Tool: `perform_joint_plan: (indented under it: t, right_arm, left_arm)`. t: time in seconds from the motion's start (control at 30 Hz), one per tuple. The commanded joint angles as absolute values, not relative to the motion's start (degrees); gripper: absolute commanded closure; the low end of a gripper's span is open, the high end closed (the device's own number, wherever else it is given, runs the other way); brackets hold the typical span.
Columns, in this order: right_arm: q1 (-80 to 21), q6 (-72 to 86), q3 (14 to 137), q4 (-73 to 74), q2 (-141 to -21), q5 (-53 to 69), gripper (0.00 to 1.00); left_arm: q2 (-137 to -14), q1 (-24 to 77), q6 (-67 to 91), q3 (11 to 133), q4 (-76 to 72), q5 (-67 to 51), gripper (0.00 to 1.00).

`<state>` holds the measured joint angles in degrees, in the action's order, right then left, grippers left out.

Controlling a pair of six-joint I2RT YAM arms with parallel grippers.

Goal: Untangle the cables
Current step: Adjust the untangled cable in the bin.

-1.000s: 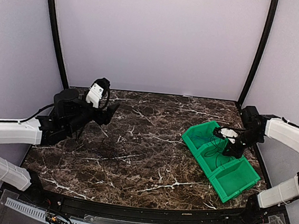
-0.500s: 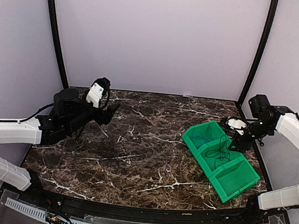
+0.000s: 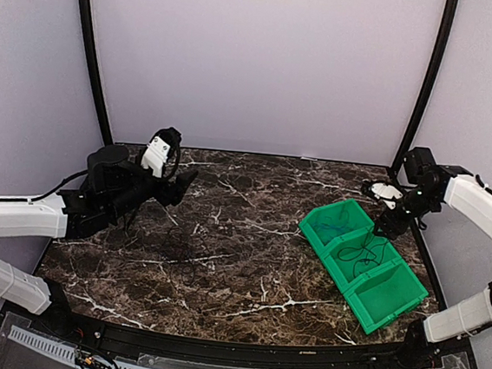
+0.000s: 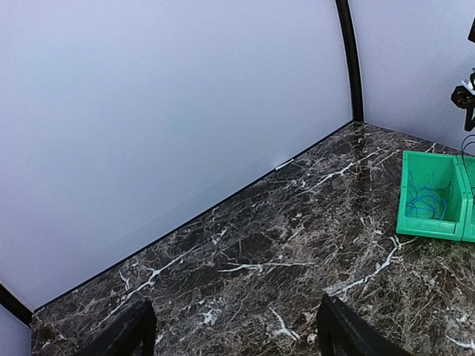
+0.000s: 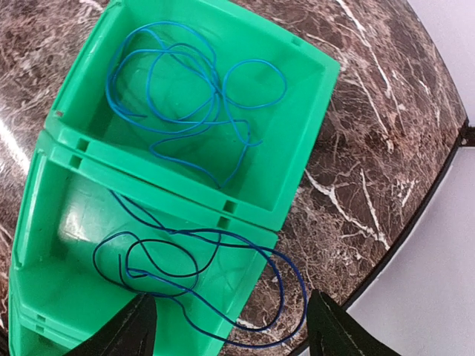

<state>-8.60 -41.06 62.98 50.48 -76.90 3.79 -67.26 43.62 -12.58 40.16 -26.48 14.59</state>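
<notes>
Right wrist view looks straight down on the green bins (image 5: pixel 67 141). The bright blue cable (image 5: pixel 185 89) lies in loose coils in the end bin. The dark cable (image 5: pixel 159 259) loops in the next bin, with one loop in the air above the rim. The right claw (image 5: pixel 234 330) hangs above that second bin, its fingers spread wide and gripping nothing. Across the desk, well apart from the bins, the left claw (image 4: pixel 234 337) is raised off the surface, likewise wide open and empty.
</notes>
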Motion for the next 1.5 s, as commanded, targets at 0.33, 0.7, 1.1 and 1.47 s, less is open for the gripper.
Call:
perform_joint_plan:
  t: [0.33, 0.7, 1.1, 1.47]
  right_arm:
    - [1.26, -34.33, 66.64, 49.09, -84.17, 3.99, 0.3]
    - [2.15, -36.29, 66.36, 51.24, -83.6, 11.68, 0.84]
    - [-6.99, -37.51, 62.15, 53.43, -81.93, 17.71, 1.0]
    - [-10.35, -36.06, 56.05, 48.95, -85.67, 16.06, 1.0]
  left_arm:
    - [-65.26, 43.31, -11.47, 41.94, -26.13, 13.07, 0.22]
    - [-65.37, 43.32, -11.35, 41.99, -26.02, 12.56, 0.22]
    - [-65.82, 43.33, -11.34, 42.01, -25.87, 12.39, 0.22]
    - [-65.96, 43.33, -11.15, 42.1, -25.76, 12.1, 0.22]
